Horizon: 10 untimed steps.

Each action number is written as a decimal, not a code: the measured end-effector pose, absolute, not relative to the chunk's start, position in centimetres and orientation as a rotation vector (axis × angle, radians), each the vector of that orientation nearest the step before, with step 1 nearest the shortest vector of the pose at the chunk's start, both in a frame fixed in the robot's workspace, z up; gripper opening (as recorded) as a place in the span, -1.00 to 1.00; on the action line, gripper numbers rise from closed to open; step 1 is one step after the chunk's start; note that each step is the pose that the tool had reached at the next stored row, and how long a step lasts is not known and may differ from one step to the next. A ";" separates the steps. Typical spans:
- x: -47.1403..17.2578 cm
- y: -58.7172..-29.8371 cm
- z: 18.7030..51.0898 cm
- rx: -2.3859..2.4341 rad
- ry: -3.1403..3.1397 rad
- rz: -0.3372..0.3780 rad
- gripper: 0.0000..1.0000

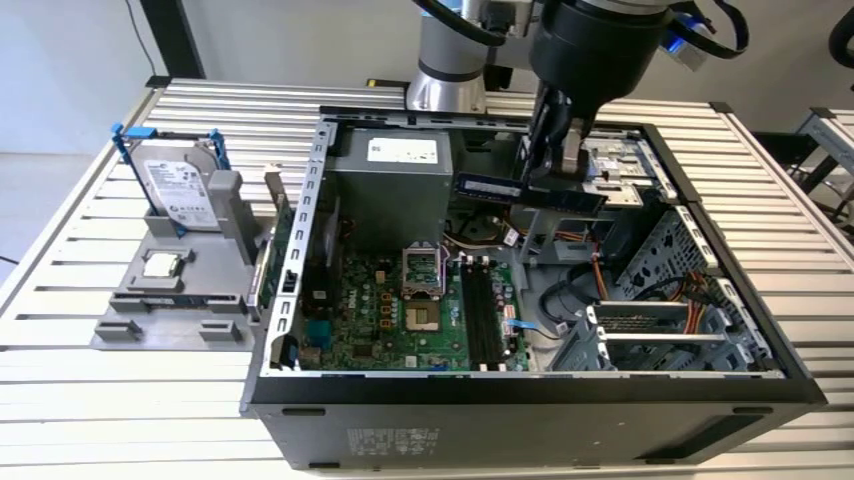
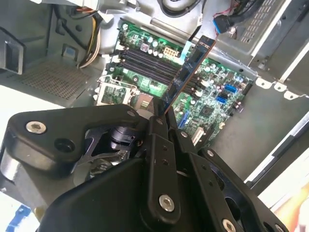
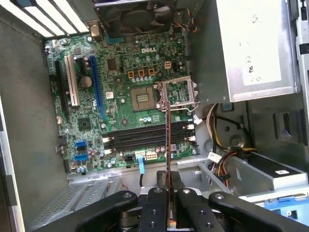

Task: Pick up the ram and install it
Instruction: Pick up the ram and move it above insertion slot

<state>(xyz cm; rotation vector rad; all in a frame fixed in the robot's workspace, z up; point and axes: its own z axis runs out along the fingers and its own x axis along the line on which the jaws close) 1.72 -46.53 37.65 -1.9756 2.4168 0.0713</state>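
My fingers (image 3: 155, 212) clenched on ram (image 1: 487, 186); ram above memory slots (image 1: 487, 320), not seated; carry-to-install step; seating calls for edge lined along slot.

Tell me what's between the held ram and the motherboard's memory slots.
Nothing shows there. In the second wrist view the ram, clamped in the gripper, hangs above the black memory slots with open space between.

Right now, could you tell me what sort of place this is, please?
Probably a robotics lab's computer-assembly bench: an open computer case lies on a slatted metal table, a hard drive stands in a grey fixture, the gripper holds the ram.
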 end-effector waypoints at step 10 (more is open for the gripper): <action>1.7 -46.5 37.7 -1.791 2.553 0.069 -1.00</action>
